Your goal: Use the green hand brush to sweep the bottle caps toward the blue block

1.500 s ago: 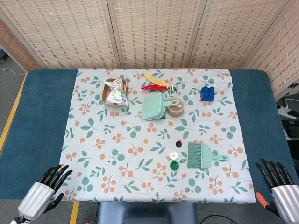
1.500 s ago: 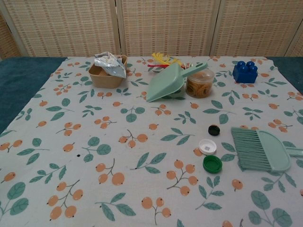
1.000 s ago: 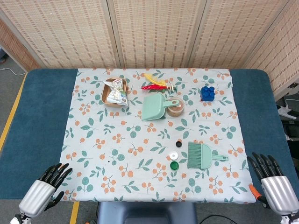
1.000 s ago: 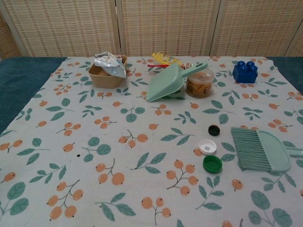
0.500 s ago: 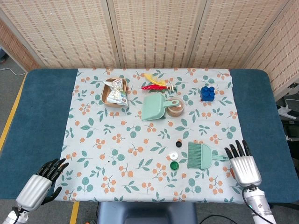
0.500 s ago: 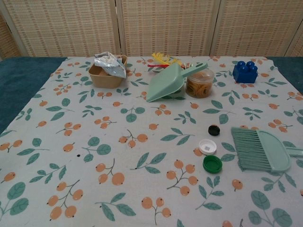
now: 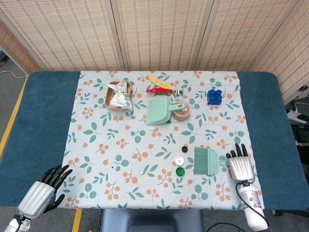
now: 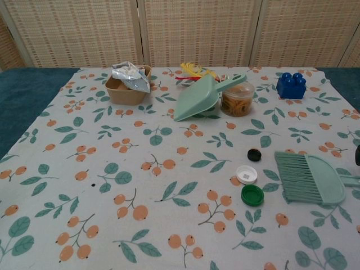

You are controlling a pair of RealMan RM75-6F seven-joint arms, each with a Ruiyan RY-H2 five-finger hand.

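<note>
right robot hand (image 7: 240, 166) open, fingers apart, holding nothing, over handle end of green hand brush (image 7: 208, 161). brush flat on desk (image 7: 43, 121), bristles toward 9 o'clock. bottle caps (image 7: 180, 161) just beside bristles at 9 o'clock. blue block (image 7: 214, 96) well apart at 12 o'clock. left robot hand (image 7: 44, 192) open, empty, at desk near-left corner.

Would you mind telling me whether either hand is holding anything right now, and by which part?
Nothing is held. The right hand hovers open by the green hand brush handle; the left hand is open.
</note>
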